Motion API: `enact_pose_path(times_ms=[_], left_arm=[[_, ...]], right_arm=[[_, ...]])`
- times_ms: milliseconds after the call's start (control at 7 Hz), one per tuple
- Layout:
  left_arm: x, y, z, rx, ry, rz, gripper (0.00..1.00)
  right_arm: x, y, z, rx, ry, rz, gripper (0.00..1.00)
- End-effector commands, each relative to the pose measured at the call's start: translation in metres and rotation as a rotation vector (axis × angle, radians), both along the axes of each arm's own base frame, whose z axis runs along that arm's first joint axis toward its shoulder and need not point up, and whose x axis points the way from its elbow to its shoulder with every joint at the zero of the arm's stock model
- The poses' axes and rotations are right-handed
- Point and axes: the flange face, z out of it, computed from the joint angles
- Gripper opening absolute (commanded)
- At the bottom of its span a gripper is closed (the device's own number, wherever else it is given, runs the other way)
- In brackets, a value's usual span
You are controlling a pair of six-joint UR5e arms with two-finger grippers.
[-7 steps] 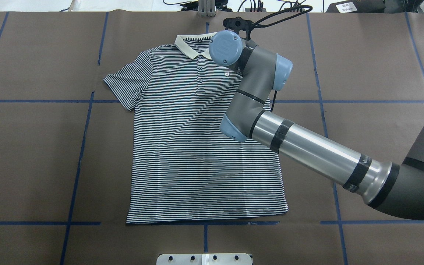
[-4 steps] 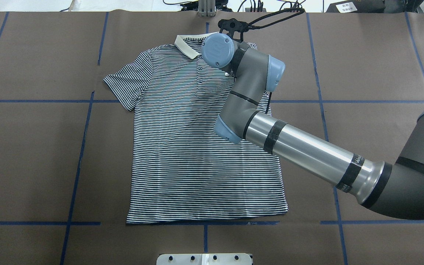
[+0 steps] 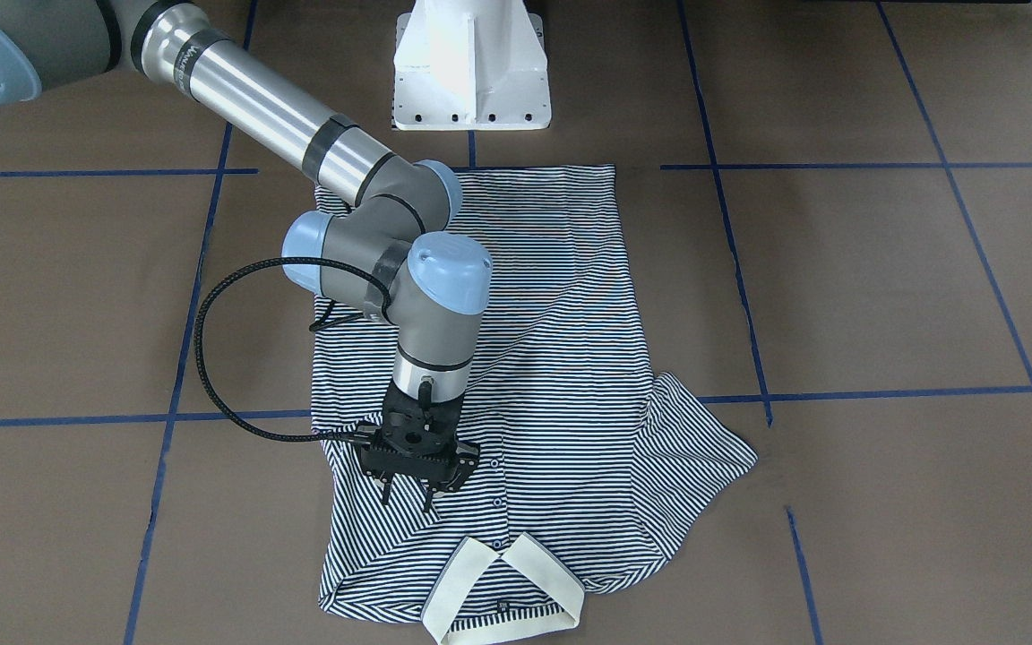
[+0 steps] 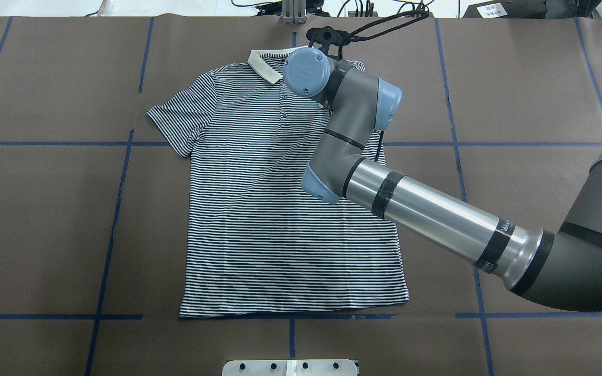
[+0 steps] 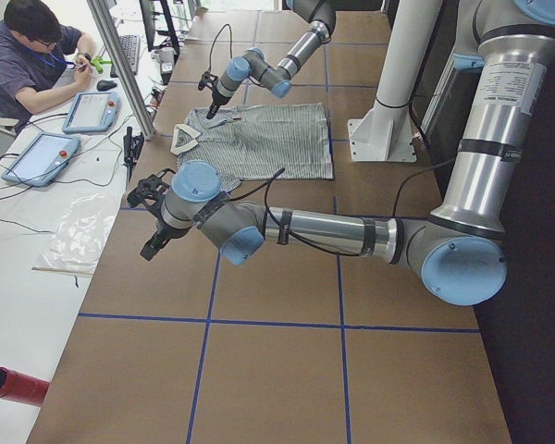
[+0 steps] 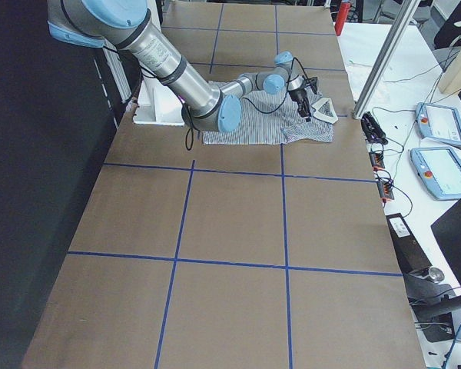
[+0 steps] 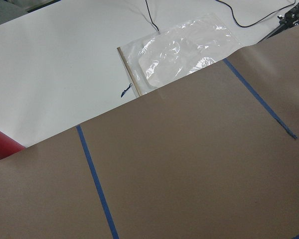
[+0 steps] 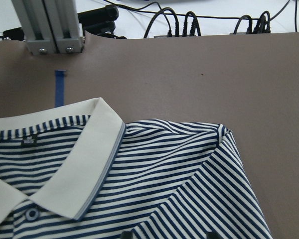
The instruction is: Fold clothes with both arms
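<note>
The striped polo shirt (image 4: 280,219) lies flat, front up, on the brown table, with its cream collar (image 4: 264,65) toward the far edge. One sleeve (image 4: 175,117) is spread out; the other is folded in over the chest (image 3: 373,555). My right gripper (image 3: 408,497) points down just above that folded part beside the button placket, open, with nothing between its fingers. In the right wrist view the shirt (image 8: 179,164) and collar (image 8: 84,164) fill the lower part of the frame. My left gripper (image 5: 153,245) hangs over bare table far from the shirt; I cannot tell whether it is open or shut.
A white pedestal base (image 3: 471,67) stands just behind the shirt's hem. An aluminium post (image 8: 47,25) and cables line the far edge. A plastic bag (image 7: 184,47) and a red cylinder (image 7: 2,144) lie off the table's left end. A person (image 5: 32,55) sits there.
My right arm's wrist has shifted a little to the left, further over the shirt's chest. The shirt has not moved.
</note>
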Motion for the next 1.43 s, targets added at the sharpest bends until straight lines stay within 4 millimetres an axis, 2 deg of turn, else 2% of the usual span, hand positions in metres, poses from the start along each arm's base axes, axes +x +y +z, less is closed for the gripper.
enact_pose_path(times_ms=[0, 143, 286, 429, 571, 714, 857, 1000, 1143, 1286], left_arm=[[0.000, 0.000, 0.001, -0.002, 0.000, 0.000, 1.00], [0.004, -0.003, -0.001, 0.000, 0.000, 0.004, 1.00], [0.015, -0.009, -0.007, 0.008, 0.000, 0.021, 1.00], [0.026, -0.017, -0.023, 0.000, 0.027, 0.012, 1.00], [0.041, -0.024, -0.040, -0.019, 0.092, -0.024, 1.00], [0.098, -0.027, -0.056, -0.022, 0.156, 0.014, 1.00], [0.136, -0.035, -0.086, -0.024, 0.201, -0.016, 1.00], [0.204, -0.026, -0.085, -0.022, 0.193, 0.056, 1.00], [0.245, -0.038, -0.091, -0.065, 0.194, 0.033, 1.00], [0.273, -0.043, -0.093, -0.193, 0.259, -0.072, 0.98]], right_arm=[[0.024, -0.020, -0.031, 0.029, -0.008, -0.100, 1.00], [0.064, -0.048, -0.036, 0.021, -0.033, -0.201, 1.00], [0.113, -0.075, -0.043, -0.006, -0.094, -0.237, 1.00], [0.176, -0.097, -0.033, -0.033, -0.158, -0.280, 1.00], [0.249, -0.111, 0.001, 0.000, -0.151, -0.350, 1.00], [0.310, -0.117, 0.049, 0.033, -0.123, -0.432, 1.00], [0.360, -0.112, 0.101, 0.054, -0.099, -0.473, 1.00], [0.401, -0.100, 0.141, 0.063, -0.095, -0.508, 1.00], [0.433, -0.084, 0.177, 0.081, -0.088, -0.558, 1.00], [0.446, -0.068, 0.195, 0.075, -0.091, -0.557, 1.00]])
